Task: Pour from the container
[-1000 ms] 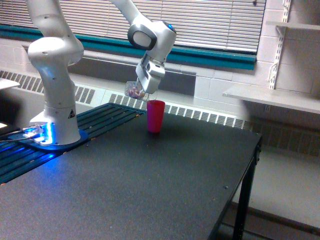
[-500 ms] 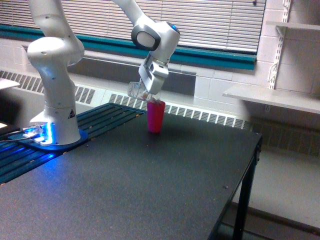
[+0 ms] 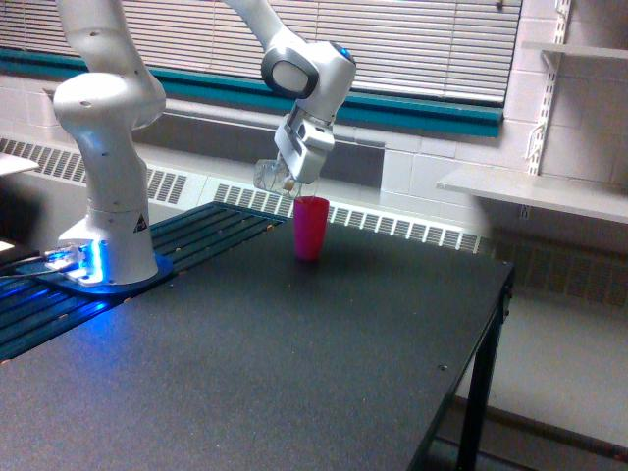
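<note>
Fingers (image 3: 287, 183) around tilted clear cup (image 3: 268, 176)

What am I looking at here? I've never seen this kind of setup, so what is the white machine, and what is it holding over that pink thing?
This is a single view from a camera standing off to the side. The white machine is a robot arm bolted beside a dark table. Its gripper has fingers closed on a small clear cup, tipped on its side just above an upright pink cup on the table. It appears to have already poured into the pink cup. Whether anything remains in the clear cup is too blurred to tell.
</note>
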